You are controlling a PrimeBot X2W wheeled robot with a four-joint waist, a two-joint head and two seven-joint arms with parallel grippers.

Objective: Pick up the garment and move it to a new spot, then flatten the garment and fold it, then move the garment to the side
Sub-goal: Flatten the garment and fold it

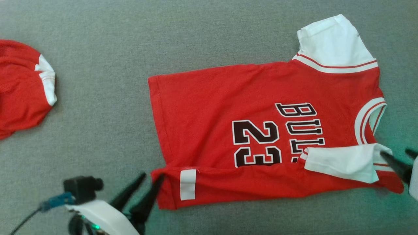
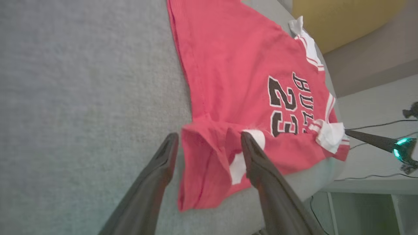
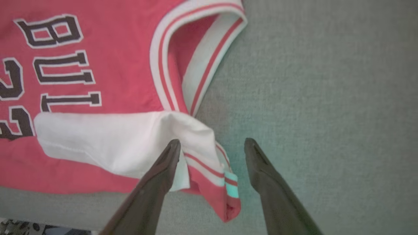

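Nearest the lens, at lower left in the head view: left gripper (image 1: pixel 152 176), fingers spread and gripping nothing. Straddles the near hem corner of the jersey (image 1: pixel 228 98), with one fingertip over the grey surface (image 1: pixel 98 65) just beside the cloth and the other over the turned-up edge, close to a white label (image 1: pixel 187 184). Cannot tell from the left wrist view whether either fingertip touches the fabric.

Red jersey, front up, flat on the grey surface right of centre, hem toward the left gripper and collar (image 1: pixel 370 119) toward the right. Black "23" and part of "BULLS" across the chest, partly covered. Near long edge folded over onto the front as a narrow strip. White near sleeve (image 1: pixel 343 161) folded across that strip and touching the lettering; white far sleeve (image 1: pixel 333 42) spread out flat beyond the shoulder.

At the right edge: right gripper (image 1: pixel 394 152), likewise open and empty. Brackets the near shoulder corner in the right wrist view, one finger lying over the folded sleeve, the other over bare grey surface, the striped shoulder tip between them.

Far left, well apart from the jersey: second red garment (image 1: pixel 19 88) with white trim, bunched.
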